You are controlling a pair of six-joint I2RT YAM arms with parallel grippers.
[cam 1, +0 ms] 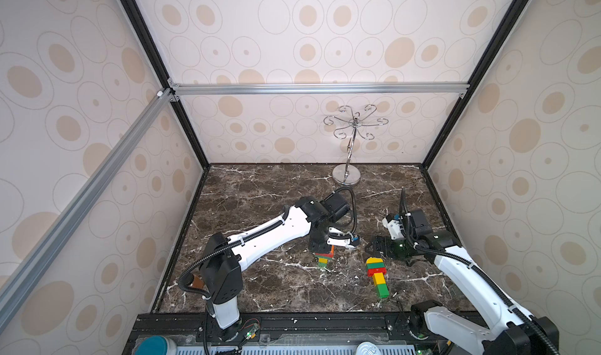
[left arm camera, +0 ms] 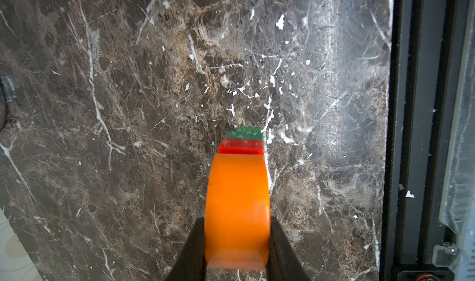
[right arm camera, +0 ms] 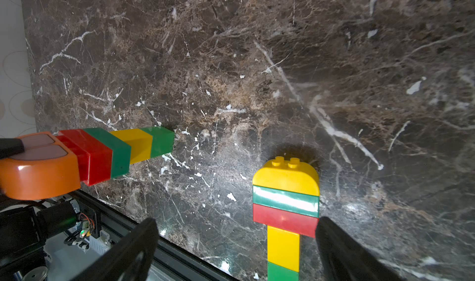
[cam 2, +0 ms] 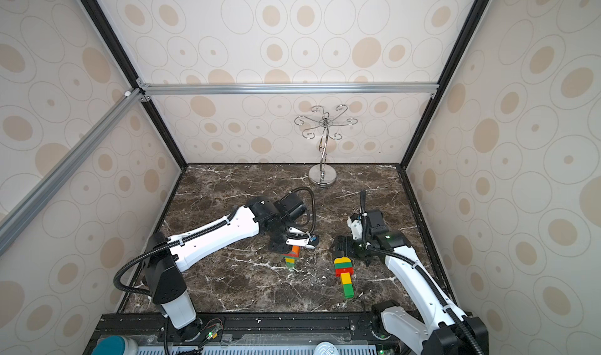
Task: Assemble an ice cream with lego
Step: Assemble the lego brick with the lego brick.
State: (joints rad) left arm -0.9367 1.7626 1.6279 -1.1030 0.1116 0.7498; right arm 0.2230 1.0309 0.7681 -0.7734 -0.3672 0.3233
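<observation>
Left gripper [left arm camera: 237, 221] is pinching the orange dome [left arm camera: 237, 187], its stack [right arm camera: 120, 151] hanging straight beneath, green end at the table [left arm camera: 102, 86]. Right gripper [right arm camera: 236, 221] is hovering spread over the yellow-domed pop [right arm camera: 285, 205] lying flat. Both are looking built; next is calling for a gentle set-down, bare table lying all round, rail [left arm camera: 411, 112] off toward its base

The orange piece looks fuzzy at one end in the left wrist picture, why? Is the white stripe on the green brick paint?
Left wrist view: the orange dome sits so close to the camera that its near end blurs. Right wrist view: the stripe on the green brick is glare, not paint; the marble table shines too.
</observation>
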